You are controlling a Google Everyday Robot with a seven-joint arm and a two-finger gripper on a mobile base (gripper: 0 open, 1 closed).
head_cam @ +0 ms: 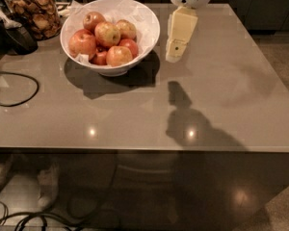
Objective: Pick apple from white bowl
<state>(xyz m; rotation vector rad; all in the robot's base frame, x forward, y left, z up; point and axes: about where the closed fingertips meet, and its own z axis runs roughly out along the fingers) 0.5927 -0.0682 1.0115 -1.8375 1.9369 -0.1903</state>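
Note:
The white bowl (147, 29) stands at the back left of the grey table, lined with white paper and holding several apples. A pale yellow apple with red blush (108, 33) lies near the middle of the pile, among redder ones. My gripper (175, 53) hangs from the white arm at the top of the view, pointing down, just right of the bowl's rim and above the table. It holds nothing that I can see.
A glass jar of brown snacks (32, 11) stands at the back left. A dark object (17, 36) sits beside it. A black cable (14, 88) loops on the table's left side. The table's front edge runs across the lower view.

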